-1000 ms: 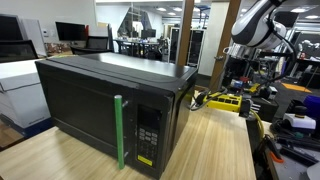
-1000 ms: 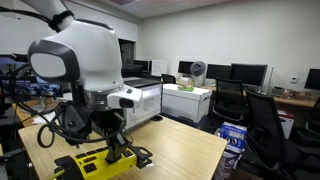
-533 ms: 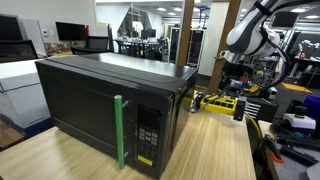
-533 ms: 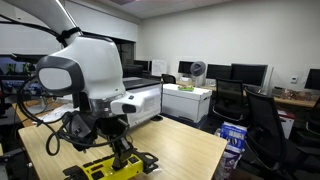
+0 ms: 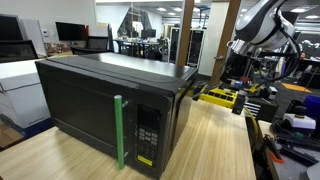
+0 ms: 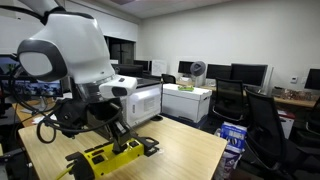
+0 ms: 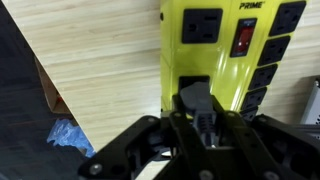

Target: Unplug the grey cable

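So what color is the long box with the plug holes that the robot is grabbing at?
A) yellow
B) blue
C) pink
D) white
A: in the wrist view the power strip is bright yellow, with a red switch, and the gripper is clamped on a dark plug in it.

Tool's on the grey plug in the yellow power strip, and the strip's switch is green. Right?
Not quite. The switch on the yellow power strip is red, not green; the wrist view shows it. The tool is on the grey plug.
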You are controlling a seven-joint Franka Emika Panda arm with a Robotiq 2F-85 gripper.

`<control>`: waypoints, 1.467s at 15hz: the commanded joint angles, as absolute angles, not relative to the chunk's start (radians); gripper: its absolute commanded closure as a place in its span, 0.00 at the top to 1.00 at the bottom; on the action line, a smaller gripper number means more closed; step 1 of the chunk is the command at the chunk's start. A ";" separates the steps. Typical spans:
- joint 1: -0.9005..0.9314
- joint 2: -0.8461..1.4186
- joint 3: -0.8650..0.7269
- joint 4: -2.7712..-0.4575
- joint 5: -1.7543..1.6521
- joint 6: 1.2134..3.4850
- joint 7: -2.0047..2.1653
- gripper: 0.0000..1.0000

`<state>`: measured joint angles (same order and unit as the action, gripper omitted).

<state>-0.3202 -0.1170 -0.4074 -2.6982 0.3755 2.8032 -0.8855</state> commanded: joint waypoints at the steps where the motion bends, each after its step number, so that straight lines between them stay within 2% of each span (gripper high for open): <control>1: -0.303 -0.179 -0.424 -2.703 0.448 2.774 -0.953 0.08; 14: -0.311 -0.054 -0.416 -2.666 0.393 2.741 -0.909 0.08; 19: -0.345 -0.263 -0.420 -2.696 0.218 2.636 -0.841 0.08; 22: -0.322 -0.128 -0.438 -2.635 0.231 2.656 -0.814 0.08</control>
